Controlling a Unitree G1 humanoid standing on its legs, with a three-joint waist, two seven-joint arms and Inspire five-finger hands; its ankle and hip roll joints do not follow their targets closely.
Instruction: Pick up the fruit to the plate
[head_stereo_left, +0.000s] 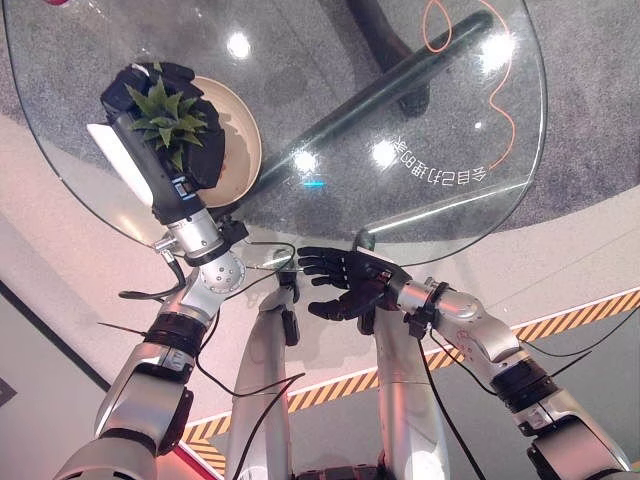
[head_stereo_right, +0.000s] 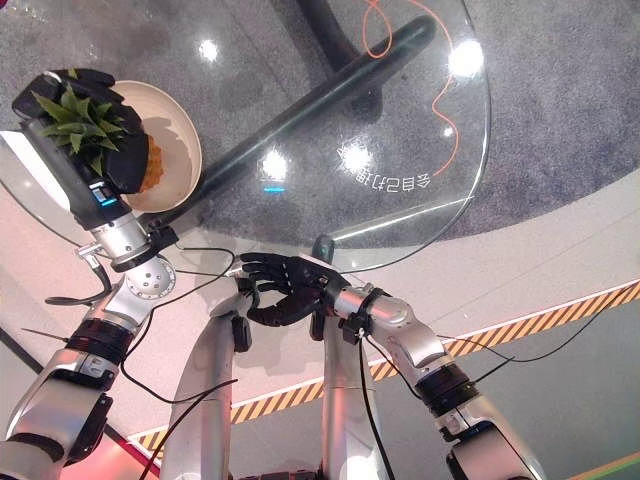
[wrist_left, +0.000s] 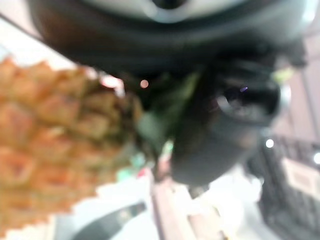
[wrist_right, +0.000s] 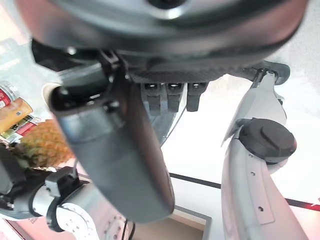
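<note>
Two hands: your right hand (head_stereo_left: 345, 283) hangs nearest you, below the near rim of the glass table (head_stereo_left: 470, 120), fingers loosely spread and holding nothing; your left hand (head_stereo_left: 165, 125) is up over the table's left side.
Left hand: its fingers are wrapped round the pineapple (head_stereo_right: 150, 160), gripping near the leafy crown (head_stereo_left: 170, 115).
Pineapple: it sits in that grip directly above the plate (head_stereo_left: 240, 130), body pointing down toward the plate and leaves toward you.
Long axis: it runs across the line of your left forearm, tilted, not lying flat.
Key relation: fruit over plate, so I judge you need only lower and let go; whether the fruit already touches the plate I cannot tell.
Nearer arm: the left one has the job; the right is well apart from the plate.
Around: a dark table leg (head_stereo_left: 400, 85) slants under the glass to the right of the plate, and an orange line (head_stereo_left: 500, 100) loops on the glass beyond.
In the way: nothing lies between fruit and plate.
</note>
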